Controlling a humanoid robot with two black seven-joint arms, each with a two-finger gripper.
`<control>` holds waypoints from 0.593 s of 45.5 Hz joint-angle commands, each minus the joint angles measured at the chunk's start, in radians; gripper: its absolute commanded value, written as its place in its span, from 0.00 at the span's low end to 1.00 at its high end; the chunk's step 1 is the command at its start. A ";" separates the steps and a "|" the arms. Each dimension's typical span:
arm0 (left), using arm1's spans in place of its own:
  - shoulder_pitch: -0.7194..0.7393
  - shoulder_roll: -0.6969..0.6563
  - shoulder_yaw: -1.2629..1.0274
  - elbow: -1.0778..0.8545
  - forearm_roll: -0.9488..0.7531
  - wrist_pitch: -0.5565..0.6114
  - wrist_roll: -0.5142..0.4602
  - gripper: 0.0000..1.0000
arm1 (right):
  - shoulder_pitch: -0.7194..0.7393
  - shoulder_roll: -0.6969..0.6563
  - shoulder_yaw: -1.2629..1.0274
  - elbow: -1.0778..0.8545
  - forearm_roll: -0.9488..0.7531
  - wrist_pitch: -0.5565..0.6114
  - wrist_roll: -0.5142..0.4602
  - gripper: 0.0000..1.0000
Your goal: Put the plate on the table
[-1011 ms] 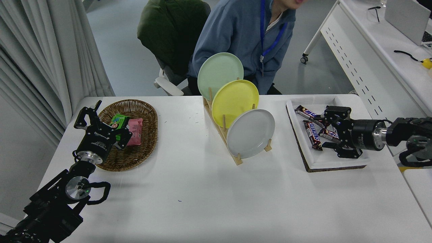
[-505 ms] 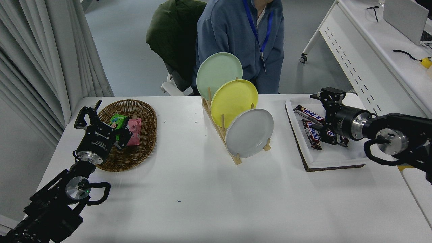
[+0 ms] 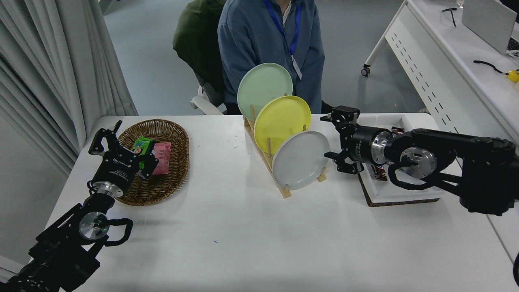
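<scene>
1. Head view: round light-grey plate [image 3: 301, 160] stands front-most in wooden rack [image 3: 267, 156], mid surface [image 3: 243, 243], toward far edge.
2. Right end effector [image 3: 330, 137] gapes wide beside plate's right rim; approach step.
3. Next: straddle rim, clamp, lift clear.
4. Left end effector [image 3: 106, 136] parked near left edge, spread.

Even, diffuse overhead light fills the scene, bright without harsh glare, and the white table [image 3: 243, 243] shows only soft, faint shadows beneath my right gripper [image 3: 333, 138] and my parked left gripper [image 3: 106, 138]. The plate [image 3: 301, 160] just beside my right gripper carries a mild sheen and casts a pale shadow onto the table below it. Focus is crisp across the middle, my black arms lose detail in their dark surfaces, and straight lines bow slightly toward the frame's edges.
</scene>
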 commanded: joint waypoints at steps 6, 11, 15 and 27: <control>0.001 -0.001 0.000 0.001 -0.001 0.000 0.000 1.00 | 0.008 0.094 -0.019 -0.165 -0.070 0.074 -0.004 0.99; -0.001 0.001 0.000 -0.001 -0.001 0.000 0.000 1.00 | 0.007 0.117 -0.016 -0.213 -0.079 0.075 -0.004 0.99; 0.001 -0.001 0.000 -0.001 -0.001 0.000 0.000 1.00 | 0.005 0.132 -0.013 -0.237 -0.074 0.082 -0.004 0.99; 0.001 -0.001 0.000 -0.001 -0.001 0.000 0.000 1.00 | -0.012 0.183 0.004 -0.289 -0.058 0.088 -0.004 0.99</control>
